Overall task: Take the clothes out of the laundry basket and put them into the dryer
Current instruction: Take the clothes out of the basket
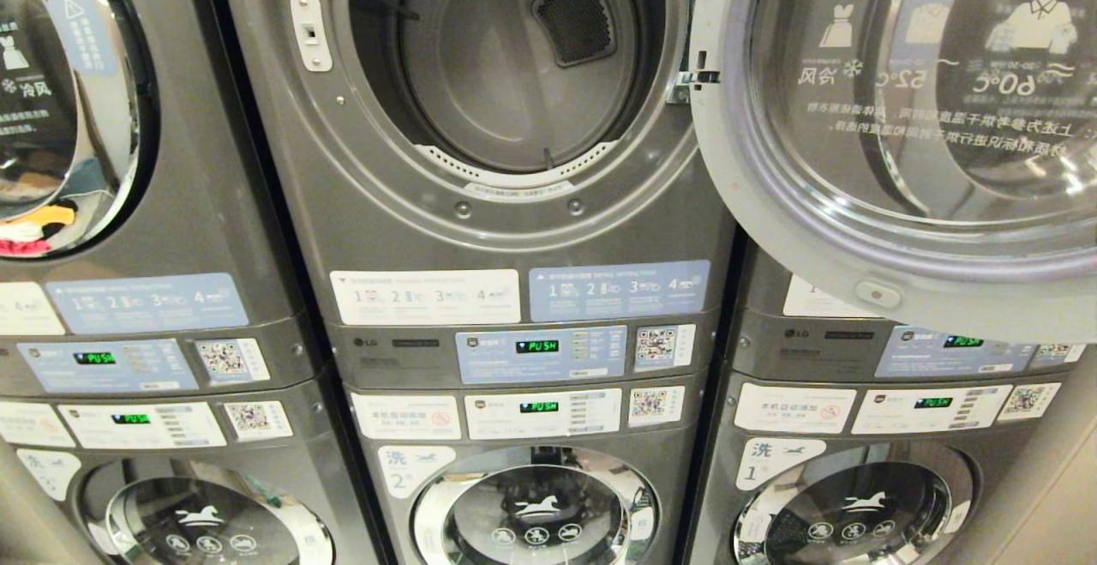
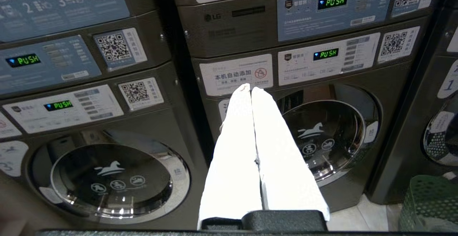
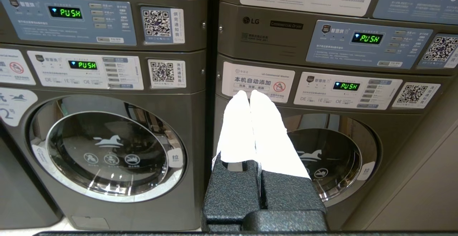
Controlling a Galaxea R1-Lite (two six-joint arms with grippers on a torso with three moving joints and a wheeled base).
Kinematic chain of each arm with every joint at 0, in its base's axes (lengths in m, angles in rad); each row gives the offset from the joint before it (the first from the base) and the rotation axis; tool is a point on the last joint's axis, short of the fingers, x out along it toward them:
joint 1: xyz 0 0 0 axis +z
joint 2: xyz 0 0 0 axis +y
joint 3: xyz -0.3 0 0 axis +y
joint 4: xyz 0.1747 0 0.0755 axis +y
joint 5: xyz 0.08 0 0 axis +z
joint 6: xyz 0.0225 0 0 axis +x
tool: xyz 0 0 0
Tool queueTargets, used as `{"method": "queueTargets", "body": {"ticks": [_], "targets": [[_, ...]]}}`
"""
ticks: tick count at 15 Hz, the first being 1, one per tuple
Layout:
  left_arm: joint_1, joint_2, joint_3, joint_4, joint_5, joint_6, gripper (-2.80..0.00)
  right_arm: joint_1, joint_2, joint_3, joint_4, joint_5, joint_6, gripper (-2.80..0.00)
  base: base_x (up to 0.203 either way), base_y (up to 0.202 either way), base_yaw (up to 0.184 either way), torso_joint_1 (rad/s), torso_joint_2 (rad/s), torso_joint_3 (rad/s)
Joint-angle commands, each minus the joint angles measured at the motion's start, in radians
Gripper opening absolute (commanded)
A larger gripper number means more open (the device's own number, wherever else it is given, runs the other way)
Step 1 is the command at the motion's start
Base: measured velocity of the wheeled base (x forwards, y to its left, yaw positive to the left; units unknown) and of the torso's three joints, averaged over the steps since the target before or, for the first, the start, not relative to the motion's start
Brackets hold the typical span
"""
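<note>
The dryer (image 1: 514,119) stands with its round door (image 1: 900,136) swung wide on the hinge side: a thick grey plastic ring around a bulging clear glass bowl printed with white lettering. Its drum is smooth dull metal, with a dark perforated vent grille on the back wall and a strip of fine holes along the lower lip; no clothes show inside it. Neither claw shows in the head view.

The left claw (image 2: 250,87) has two long, flat, white fingers (image 2: 232,157) of matte finish, tapering to rounded tips and pressed together along their whole length, with nothing between them. Ahead of its tips sit a white sticker and the chrome-ringed glass porthole of a lower washer (image 2: 325,139). Off to one side, low down and near the tiled floor, is the corner of the laundry basket (image 2: 429,203), green plastic pierced with a fine grid of holes; its contents cannot be seen.

The right claw (image 3: 249,92) looks the same, with white fingers closed tip to tip and empty, set in a black pebbled housing (image 3: 261,196). It points at the grey brushed front of another washer (image 3: 329,157).
</note>
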Motion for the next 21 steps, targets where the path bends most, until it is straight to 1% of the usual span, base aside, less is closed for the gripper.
{"method": "queueTargets", "body": {"ticks": [1,2,4,7,9,12,14,17,21], "targets": [[0.0,-0.002,0.027,-0.048,0.007,-0.013,-2.8,0.0,0.0,0.001,-0.001,0.0,0.002,-2.8,0.0,0.0,0.0,0.0,0.0,0.0],[0.0,-0.002,0.032,-0.066,0.026,-0.031,-2.8,0.0,0.0,0.001,-0.001,0.0,0.002,-2.8,0.0,0.0,0.0,0.0,0.0,0.0],[0.0,-0.002,0.033,-0.056,0.027,-0.046,-2.8,0.0,0.0,0.001,-0.001,0.0,0.002,-2.8,0.0,0.0,0.0,0.0,0.0,0.0],[0.0,-0.002,0.033,-0.056,0.03,-0.05,-2.8,0.0,0.0,0.001,-0.001,0.0,-0.001,-2.8,0.0,0.0,0.0,0.0,0.0,0.0],[0.0,-0.002,0.033,-0.055,0.05,-0.047,-2.8,-0.002,0.0,0.0,0.001,0.0,0.0,-2.8,0.0,0.0,0.0,0.0,0.0,0.0],[0.0,-0.002,0.033,-0.056,0.05,-0.046,-2.8,-0.002,0.0,0.001,0.0,0.003,-0.005,-2.8,0.0,0.0,0.0,0.0,0.0,0.0],[0.0,-0.002,0.033,-0.056,0.051,-0.05,-2.8,-0.001,0.0,0.001,0.0,0.016,-0.042,-2.8,0.0,0.0,0.0,0.0,0.0,0.0],[0.0,-0.002,0.033,-0.056,0.053,-0.052,-2.8,-0.002,0.0,0.001,0.002,0.004,-0.037,-2.8,0.0,0.0,0.0,0.0,0.0,0.0],[0.0,-0.002,0.033,-0.059,0.055,-0.081,-2.8,-0.002,0.0,0.001,0.001,0.004,-0.024,-2.8,0.0,0.0,0.0,-0.03,0.05,0.031]]}}
